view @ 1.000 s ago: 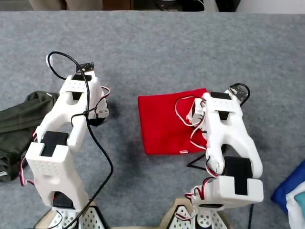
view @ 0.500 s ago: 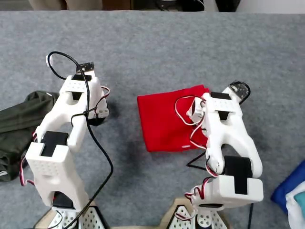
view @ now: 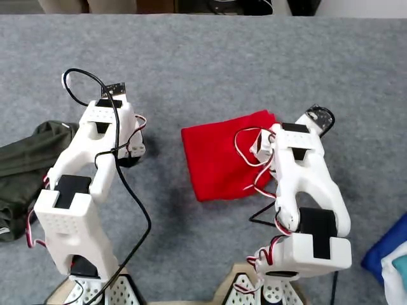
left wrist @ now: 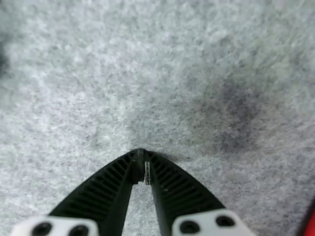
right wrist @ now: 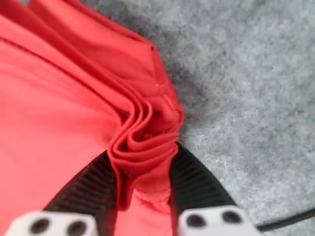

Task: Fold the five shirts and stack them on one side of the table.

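Observation:
A folded red shirt [view: 219, 155] lies on the grey table [view: 210, 63], just right of centre. My right gripper [right wrist: 143, 162] is shut on its bunched right edge, the red shirt [right wrist: 64, 103] pinched in folds between the black fingers [right wrist: 194, 179]. The right arm [view: 302, 184] stands over the shirt's right side. My left gripper [left wrist: 145, 169] is shut with nothing in it, over bare grey felt. The left arm [view: 89, 165] stands to the left of the red shirt. A dark green shirt [view: 22, 168] lies crumpled at the table's left edge.
Blue and white cloth [view: 391, 254] lies at the lower right corner. A black cable [view: 95, 86] loops above the left arm. Bare felt stretches across the far half of the table.
The red shirt has shifted slightly left and away from the near edge, its right edge lifting and bunching with my right gripper. The left arm has not moved.

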`<state>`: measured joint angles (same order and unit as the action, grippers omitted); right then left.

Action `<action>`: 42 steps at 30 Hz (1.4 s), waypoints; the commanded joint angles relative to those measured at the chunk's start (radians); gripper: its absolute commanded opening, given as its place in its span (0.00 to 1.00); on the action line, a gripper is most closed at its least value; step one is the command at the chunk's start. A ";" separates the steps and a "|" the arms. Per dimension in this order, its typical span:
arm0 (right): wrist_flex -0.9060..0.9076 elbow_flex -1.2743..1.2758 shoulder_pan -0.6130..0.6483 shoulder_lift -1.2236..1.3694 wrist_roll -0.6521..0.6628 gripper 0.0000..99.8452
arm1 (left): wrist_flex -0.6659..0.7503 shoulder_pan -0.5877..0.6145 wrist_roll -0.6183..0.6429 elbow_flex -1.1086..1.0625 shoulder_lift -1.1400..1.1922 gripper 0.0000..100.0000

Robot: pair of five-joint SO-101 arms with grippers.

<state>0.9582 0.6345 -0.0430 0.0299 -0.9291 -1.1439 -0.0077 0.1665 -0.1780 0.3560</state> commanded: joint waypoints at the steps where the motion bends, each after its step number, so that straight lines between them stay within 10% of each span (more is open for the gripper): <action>1: -0.017 -0.033 0.010 -0.010 0.011 0.00 | 0.055 0.048 0.005 0.009 -0.018 0.02; 15: 0.164 -0.216 -0.269 -0.219 0.245 0.00 | 0.055 0.048 0.005 0.009 -0.018 0.02; 42: 0.006 -0.231 -1.360 -0.456 0.756 0.01 | 0.055 0.043 0.005 0.011 -0.016 0.02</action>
<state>0.9950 0.4611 -1.3380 -0.3736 -0.1834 -1.1423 -0.0015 0.1665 -0.1780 0.3560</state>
